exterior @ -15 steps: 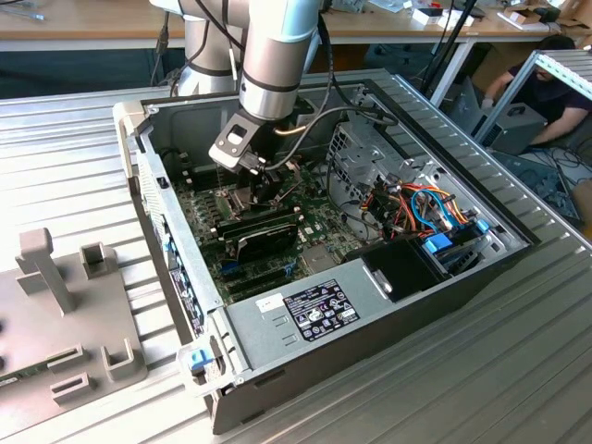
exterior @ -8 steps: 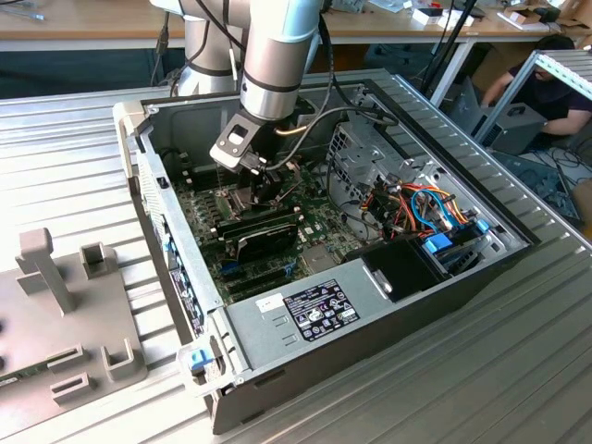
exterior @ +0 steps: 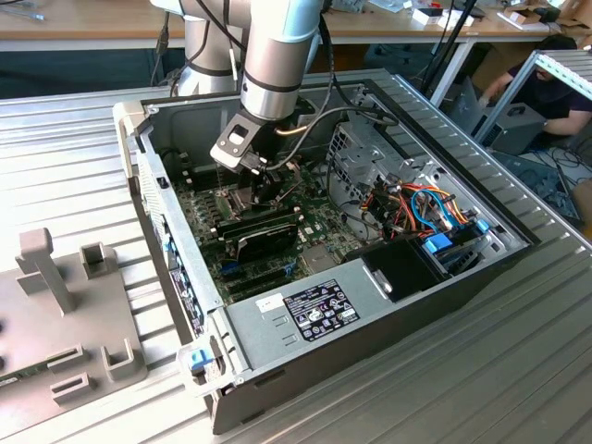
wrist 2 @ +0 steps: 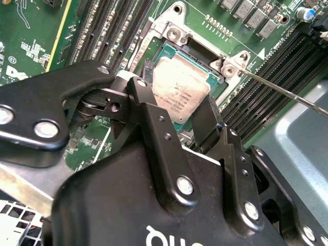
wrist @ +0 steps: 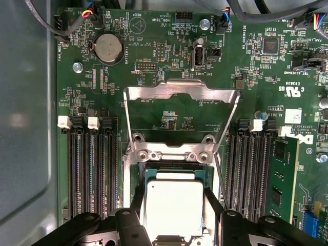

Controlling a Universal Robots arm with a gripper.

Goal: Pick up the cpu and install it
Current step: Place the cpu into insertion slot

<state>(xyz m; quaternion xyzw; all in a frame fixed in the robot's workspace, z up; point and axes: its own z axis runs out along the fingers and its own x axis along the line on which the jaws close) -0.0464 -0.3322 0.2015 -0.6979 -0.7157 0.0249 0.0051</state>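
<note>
My hand clamps cpu at socket. Open frame beyond fingertips, lever just beside one finger, RAM slots flanking both sides.

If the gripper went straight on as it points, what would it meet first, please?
Most likely the open socket just beneath the cpu that the gripper holds, though depth is unclear.

Silver-grey cpu on a green motherboard with black slots. Bright silver socket frame, matte black hand, ribbed grey tabletop, and orange, blue and red cables.
</note>
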